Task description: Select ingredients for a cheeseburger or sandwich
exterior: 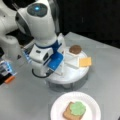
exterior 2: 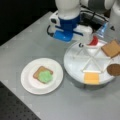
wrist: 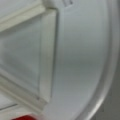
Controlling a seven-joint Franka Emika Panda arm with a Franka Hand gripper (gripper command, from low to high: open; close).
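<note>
Your plate (exterior 2: pixel 28 83) already carries bread (exterior 2: pixel 38 72) topped with lettuce (exterior 2: pixel 45 76), while tomato (exterior 2: pixel 94 40), cheese (exterior 2: pixel 91 78), patty (exterior 2: pixel 114 69) wait in the tray (exterior 2: pixel 75 65); the pincer's opening you cannot tell.

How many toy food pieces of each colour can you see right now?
Brown square bread slices: 2
Green lettuce blob: 1
Red tomato disc: 1
Yellow cheese square: 1
Dark-brown round patty: 1
Total: 6
</note>
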